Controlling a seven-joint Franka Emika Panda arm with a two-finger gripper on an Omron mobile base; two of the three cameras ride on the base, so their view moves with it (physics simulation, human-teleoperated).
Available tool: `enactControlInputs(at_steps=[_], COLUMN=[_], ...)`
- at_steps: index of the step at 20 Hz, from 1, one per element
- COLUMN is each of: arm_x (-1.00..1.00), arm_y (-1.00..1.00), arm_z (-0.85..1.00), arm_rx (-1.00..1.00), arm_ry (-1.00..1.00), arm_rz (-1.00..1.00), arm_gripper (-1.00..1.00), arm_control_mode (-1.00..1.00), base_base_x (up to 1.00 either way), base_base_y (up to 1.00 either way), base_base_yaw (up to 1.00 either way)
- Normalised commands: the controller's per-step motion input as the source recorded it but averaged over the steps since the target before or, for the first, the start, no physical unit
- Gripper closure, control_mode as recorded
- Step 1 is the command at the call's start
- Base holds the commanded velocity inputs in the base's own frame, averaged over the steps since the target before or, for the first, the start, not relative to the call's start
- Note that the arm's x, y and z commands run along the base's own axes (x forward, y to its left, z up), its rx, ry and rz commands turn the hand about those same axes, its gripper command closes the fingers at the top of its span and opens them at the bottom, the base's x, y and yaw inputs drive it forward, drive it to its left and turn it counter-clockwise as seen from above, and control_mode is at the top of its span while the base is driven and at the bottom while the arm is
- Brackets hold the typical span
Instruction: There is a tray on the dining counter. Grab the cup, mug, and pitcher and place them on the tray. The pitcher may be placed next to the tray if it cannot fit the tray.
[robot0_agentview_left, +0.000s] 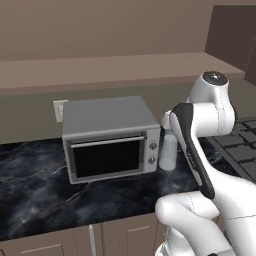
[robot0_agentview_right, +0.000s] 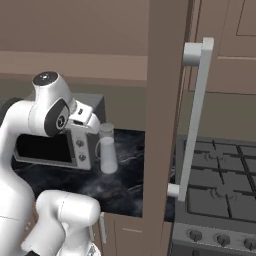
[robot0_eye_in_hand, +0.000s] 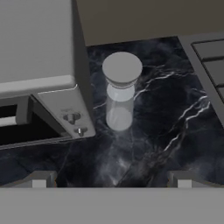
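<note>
The grey pitcher (robot0_agentview_left: 168, 152) (robot0_agentview_right: 106, 150) (robot0_eye_in_hand: 120, 87) stands upright on the black marble worktop (robot0_agentview_left: 45, 190), just right of a toaster oven. It is tall, with a wider lid-like top. My gripper (robot0_eye_in_hand: 111, 181) hovers above and in front of it, open, with nothing between its fingertips (robot0_eye_in_hand: 39, 179). The pitcher sits centred between the two tips, some way beyond them. The hand (robot0_agentview_right: 84, 118) hangs in front of the pitcher. The tray, cup, mug and dining counter are out of view.
A grey toaster oven (robot0_agentview_left: 110, 140) (robot0_agentview_right: 50, 147) (robot0_eye_in_hand: 35, 65) stands close to the pitcher's left. A stove (robot0_agentview_left: 240, 145) (robot0_agentview_right: 220, 185) (robot0_eye_in_hand: 210, 57) lies to the right. A tall brown cabinet panel (robot0_agentview_right: 162, 100) with a long pale handle (robot0_agentview_right: 195, 115) stands near the camera.
</note>
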Motion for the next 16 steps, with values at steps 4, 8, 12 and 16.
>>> enactControlInputs(at_steps=[4, 8, 12, 16], arm_x=[0.0, 0.04, 0.14, 0.14], arm_y=[-0.02, 0.0, 0.0, -0.02], arm_z=[-0.44, -0.36, -0.19, -0.14], arm_rx=[0.03, 0.01, 0.0, 0.0], arm_ry=[0.0, 0.0, 0.0, 0.0], arm_rz=[0.0, 0.0, -0.04, -0.02], arm_gripper=[-1.0, -1.0, -1.0, -1.0], arm_control_mode=[-1.0, -1.0, -1.0, -1.0], base_base_x=[0.0, 0.0, 0.0, 0.0], base_base_y=[0.0, 0.0, 0.0, 0.0], base_base_yaw=[0.0, 0.0, 0.0, 0.0])
